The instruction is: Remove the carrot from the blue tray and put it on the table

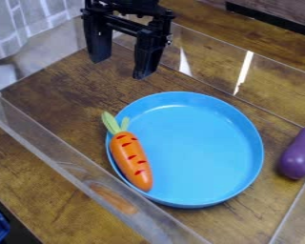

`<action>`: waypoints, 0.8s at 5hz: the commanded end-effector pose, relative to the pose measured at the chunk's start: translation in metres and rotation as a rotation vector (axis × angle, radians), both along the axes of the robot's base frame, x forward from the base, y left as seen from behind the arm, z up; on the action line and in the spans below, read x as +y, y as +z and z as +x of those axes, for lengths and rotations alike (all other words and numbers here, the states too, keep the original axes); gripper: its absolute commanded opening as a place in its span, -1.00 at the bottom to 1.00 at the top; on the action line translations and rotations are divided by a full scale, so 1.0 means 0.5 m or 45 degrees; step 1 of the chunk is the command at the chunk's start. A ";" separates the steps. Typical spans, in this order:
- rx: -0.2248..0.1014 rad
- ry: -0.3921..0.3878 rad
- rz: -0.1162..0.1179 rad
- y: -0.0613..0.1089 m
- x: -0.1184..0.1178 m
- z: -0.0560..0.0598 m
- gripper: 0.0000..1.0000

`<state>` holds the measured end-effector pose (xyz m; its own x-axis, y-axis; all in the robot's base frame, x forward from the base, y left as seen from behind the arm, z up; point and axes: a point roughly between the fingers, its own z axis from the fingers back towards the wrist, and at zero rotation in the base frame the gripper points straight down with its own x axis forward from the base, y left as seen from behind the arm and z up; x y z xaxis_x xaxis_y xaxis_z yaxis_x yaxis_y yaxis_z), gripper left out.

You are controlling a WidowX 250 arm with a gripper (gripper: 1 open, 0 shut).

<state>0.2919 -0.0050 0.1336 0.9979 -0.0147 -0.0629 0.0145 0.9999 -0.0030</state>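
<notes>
Carrot [131, 159] on blue tray [206, 143] rim, well apart from open hand [122, 52].

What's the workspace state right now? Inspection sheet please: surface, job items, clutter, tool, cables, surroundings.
Surface: brown wood-grain table, bare around the tray.
Job's things: carrot lies on the left inner edge of the blue tray, leafy top pointing away from the camera, not yet removed.
Clutter: purple eggplant toy on the table right of the tray.
Tool: gripper open, empty, above the table behind the tray, clear of the carrot.
Cables: nothing seen.
Surroundings: clear acrylic walls around the table.
</notes>
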 end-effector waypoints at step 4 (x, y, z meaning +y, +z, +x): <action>-0.008 0.264 -0.069 -0.076 0.006 0.035 1.00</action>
<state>0.3058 -0.0059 0.0850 0.9794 0.1747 -0.1017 -0.1802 0.9825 -0.0475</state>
